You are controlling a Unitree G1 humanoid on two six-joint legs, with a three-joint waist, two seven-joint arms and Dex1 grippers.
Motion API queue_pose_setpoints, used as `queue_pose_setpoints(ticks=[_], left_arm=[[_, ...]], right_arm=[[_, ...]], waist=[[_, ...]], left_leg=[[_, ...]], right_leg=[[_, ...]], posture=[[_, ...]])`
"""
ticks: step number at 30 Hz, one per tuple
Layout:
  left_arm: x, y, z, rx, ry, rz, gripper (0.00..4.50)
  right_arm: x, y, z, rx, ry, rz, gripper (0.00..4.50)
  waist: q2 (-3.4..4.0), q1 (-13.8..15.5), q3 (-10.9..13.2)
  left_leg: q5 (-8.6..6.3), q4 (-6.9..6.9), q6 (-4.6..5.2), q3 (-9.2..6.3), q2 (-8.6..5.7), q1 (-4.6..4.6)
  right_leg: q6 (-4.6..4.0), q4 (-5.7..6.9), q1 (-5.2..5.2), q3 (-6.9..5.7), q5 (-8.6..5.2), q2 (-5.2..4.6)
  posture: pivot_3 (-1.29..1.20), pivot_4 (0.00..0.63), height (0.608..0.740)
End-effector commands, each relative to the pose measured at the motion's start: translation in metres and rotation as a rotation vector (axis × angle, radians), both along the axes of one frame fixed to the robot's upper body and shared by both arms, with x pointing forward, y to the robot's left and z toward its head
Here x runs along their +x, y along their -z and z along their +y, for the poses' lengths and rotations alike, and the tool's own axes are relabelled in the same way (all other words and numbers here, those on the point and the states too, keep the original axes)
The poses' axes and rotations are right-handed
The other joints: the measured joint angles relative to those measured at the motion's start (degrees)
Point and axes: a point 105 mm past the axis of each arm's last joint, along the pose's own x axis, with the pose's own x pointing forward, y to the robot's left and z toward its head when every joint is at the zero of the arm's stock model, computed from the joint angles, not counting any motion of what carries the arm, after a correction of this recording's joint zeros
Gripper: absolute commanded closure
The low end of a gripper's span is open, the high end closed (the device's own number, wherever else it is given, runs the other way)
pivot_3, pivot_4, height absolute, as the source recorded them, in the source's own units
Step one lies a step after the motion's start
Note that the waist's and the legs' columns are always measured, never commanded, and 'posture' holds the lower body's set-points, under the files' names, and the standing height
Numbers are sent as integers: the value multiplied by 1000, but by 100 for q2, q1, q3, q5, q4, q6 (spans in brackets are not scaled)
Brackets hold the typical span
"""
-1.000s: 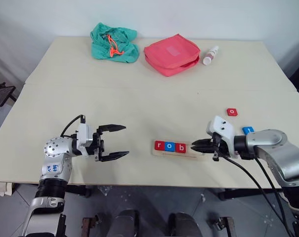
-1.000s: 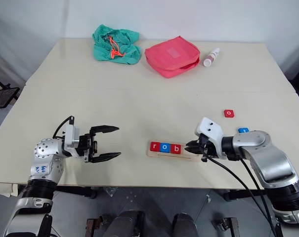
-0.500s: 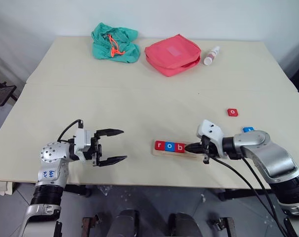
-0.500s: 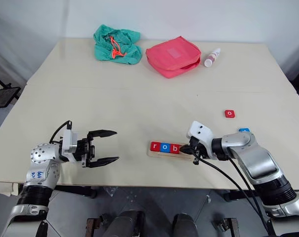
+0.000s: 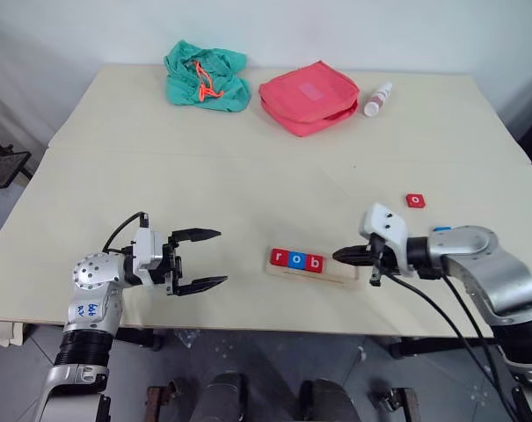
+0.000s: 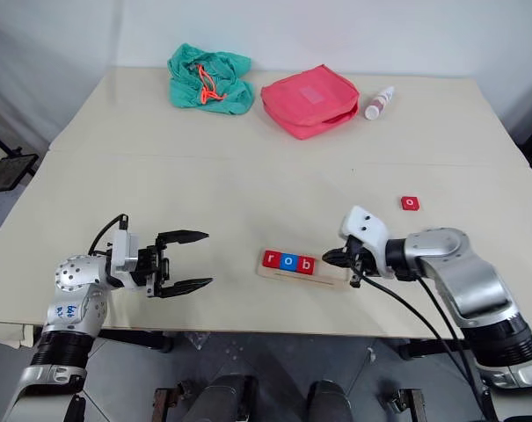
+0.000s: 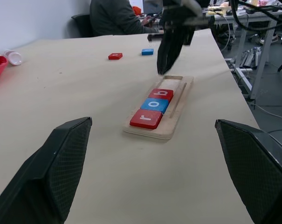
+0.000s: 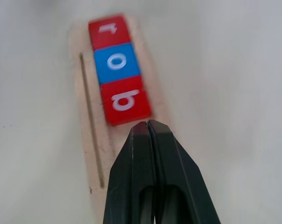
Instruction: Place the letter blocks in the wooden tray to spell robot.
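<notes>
Left eye view: r-o-b sit in the wooden tray (image 5: 311,266) at lower centre, your right gripper (image 5: 339,256) is pinched together empty beside the b block (image 5: 315,263), left gripper (image 5: 211,258) spread apart at lower left, so next you open up and fetch the red o block (image 5: 414,200) at right.

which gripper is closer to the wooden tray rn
Right. The right gripper, shut and holding nothing, sits over the empty end of the wooden tray, just past the b tile. The left gripper is open and well off to the tray's other side.
</notes>
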Motion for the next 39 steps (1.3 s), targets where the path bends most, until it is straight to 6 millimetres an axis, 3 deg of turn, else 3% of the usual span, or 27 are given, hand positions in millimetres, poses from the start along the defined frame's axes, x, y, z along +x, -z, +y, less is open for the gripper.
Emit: queue_pose_setpoints(ticks=[1,2,6,16,24,39], left_arm=[[2,-4,-1,-1,16,-24,0],[2,-4,-2,-2,21,-24,0],[4,-3,0,1,31,-23,0],[8,-4,6,15,52,-17,0],[9,-5,7,16,68,-13,0],[9,-6,10,24,74,-15,0]], right_arm=[[-7,-16,-11,35,7,-88,4466],[-8,-18,-16,53,28,-111,4466],[-11,-15,-45,122,177,-168,3583],[-26,1,-112,225,586,-279,67],[-23,4,-140,287,813,-348,10],[-23,3,-145,313,856,-345,10]], waist=[[0,16,0],[-1,14,0],[-1,12,0],[0,8,0],[0,0,0],[1,0,0]], left_leg=[[0,1,0,0,0,0],[0,0,0,-1,-1,0],[0,0,1,3,-2,0],[0,-2,1,4,0,4],[0,-5,0,5,1,8],[0,-4,1,6,0,9]], right_leg=[[0,0,1,-1,0,0],[0,-2,2,-1,0,-1],[0,-3,3,-2,0,-1],[0,-2,6,-5,0,0],[0,1,6,-2,0,1],[0,3,6,2,0,1]], posture=[[0,150,740],[0,150,740],[0,150,740],[0,150,740],[0,150,740],[0,150,740]])
